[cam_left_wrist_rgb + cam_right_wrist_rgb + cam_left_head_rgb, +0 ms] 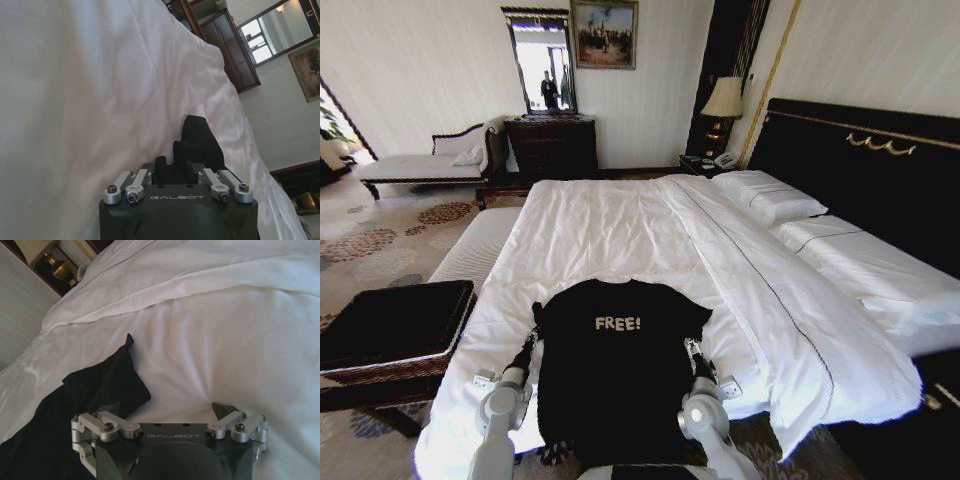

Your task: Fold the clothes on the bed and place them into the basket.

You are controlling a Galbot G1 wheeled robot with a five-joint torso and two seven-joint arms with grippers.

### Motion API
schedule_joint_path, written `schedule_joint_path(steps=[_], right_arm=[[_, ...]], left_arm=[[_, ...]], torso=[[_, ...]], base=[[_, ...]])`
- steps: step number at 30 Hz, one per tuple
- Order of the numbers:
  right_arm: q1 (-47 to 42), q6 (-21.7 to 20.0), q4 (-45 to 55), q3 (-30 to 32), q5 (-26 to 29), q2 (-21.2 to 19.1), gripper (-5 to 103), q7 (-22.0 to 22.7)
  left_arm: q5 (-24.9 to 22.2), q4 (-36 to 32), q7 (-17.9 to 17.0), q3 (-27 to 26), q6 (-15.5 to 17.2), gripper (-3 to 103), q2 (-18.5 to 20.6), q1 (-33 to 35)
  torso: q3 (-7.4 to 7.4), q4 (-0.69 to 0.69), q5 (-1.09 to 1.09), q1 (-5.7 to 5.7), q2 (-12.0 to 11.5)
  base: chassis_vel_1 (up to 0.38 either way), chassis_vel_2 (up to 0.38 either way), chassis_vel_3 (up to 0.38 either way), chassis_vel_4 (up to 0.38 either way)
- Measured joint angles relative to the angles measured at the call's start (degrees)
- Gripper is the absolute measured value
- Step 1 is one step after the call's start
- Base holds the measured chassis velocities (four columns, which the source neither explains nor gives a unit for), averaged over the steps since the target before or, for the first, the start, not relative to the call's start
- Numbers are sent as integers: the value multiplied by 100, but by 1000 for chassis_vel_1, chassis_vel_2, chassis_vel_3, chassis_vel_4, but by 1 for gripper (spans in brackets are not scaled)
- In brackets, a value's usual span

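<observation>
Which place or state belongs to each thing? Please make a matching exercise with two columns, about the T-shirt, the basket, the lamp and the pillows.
Things:
1. black T-shirt
2. basket
3. lamp
4. pillows

Places or states:
A. on the nightstand beside the headboard
B. spread flat at the near end of the bed, lettering up
C. on the robot's left, off the bed
D. at the head of the bed, against the headboard

Right pairs: 1-B, 2-C, 3-A, 4-D
</observation>
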Motion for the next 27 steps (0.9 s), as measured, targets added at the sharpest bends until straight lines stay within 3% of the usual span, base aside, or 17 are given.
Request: schedule_joint_path(steps=[1,4,7,9,21,27], right_arm=[[0,0,0,0,0,0,100,0],[5,0,-26,-1,0,4,100,4],[7,1,-30,-4,0,6,100,5],[19,1,-51,-20,-5,16,100,12],[44,-7,-92,-86,-44,61,100,34],[34,-21,-87,-101,-91,98,100,47]], left_arm=[[0,0,0,0,0,36,0,0],[4,-63,6,-16,-22,20,12,62],[4,-88,7,-24,-26,20,18,83],[1,-246,11,-74,-67,4,60,232],[232,-726,-174,-149,-498,0,-15,742],[327,-880,-325,-56,-502,0,-24,849]], torso=[[0,0,0,0,0],[0,0,-1,0,0],[0,0,-1,0,0],[0,-1,-1,0,0],[0,-1,-1,0,0],[0,0,0,0,0]], base=[[0,0,0,0],[0,0,0,0],[0,0,0,0],[0,0,0,0],[0,0,0,0],[0,0,0,0]])
